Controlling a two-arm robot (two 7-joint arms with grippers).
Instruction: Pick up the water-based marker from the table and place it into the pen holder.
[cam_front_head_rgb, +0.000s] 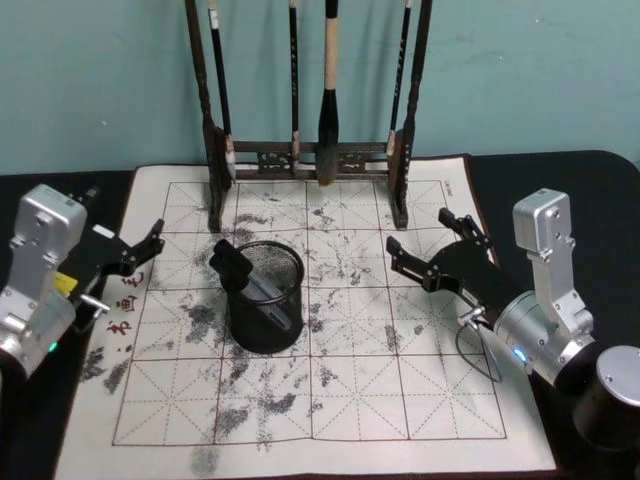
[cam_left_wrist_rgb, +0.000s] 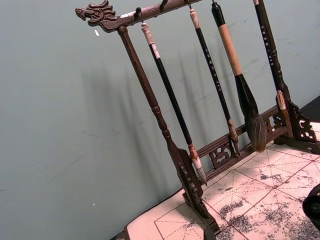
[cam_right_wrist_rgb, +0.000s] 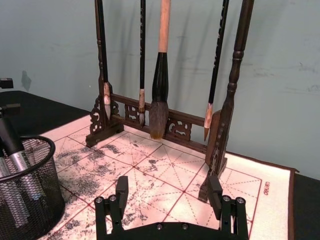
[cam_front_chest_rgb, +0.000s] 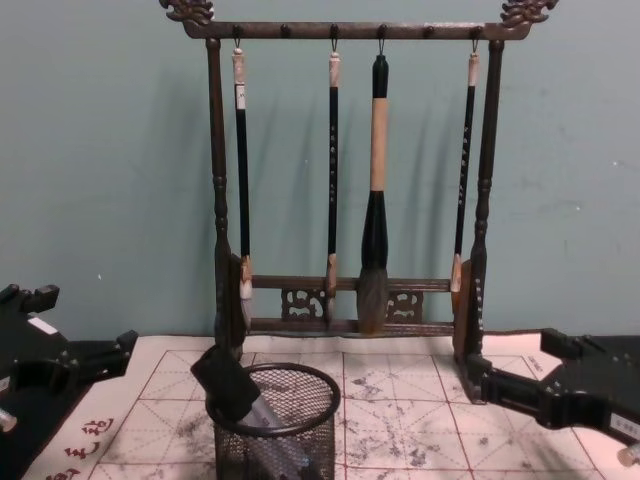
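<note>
Between the fingers, right gripper (cam_front_head_rgb: 430, 238): nothing held; the two black fingers stand well apart, open over the mat to the right of the pen holder.
Right gripper, own wrist view (cam_right_wrist_rgb: 169, 190): both fingers (cam_right_wrist_rgb: 121, 189) upright with bare mat between them, pointing toward the brush rack.
Left gripper (cam_front_head_rgb: 150, 242): at the mat's left edge, fingers spread, empty, clear of the pen holder.
Left gripper, chest view (cam_front_chest_rgb: 75, 335): low at the left edge, apart from the cup.
Water-based marker (cam_front_head_rgb: 248, 277): inside the pen holder, leaning, its black cap up against the left rim and its grey barrel running down into the cup.
Marker, chest view (cam_front_chest_rgb: 232, 389): black cap rises above the rim on the left side; barrel seen through the mesh.
Pen holder (cam_front_head_rgb: 290, 330): black wire-mesh cup standing upright on the mat, left of centre, touched by neither gripper.
Table (cam_front_head_rgb: 590, 180): dark surface under a white mat (cam_front_head_rgb: 360, 400) with red grid lines, grey ink stains and red characters at the left.
Brush rack (cam_front_chest_rgb: 345, 325): dark wooden frame at the back of the mat, four brushes hanging, well behind the cup.
Dark cylinder (cam_front_head_rgb: 610, 400): at the lower right, just beside the right arm.
</note>
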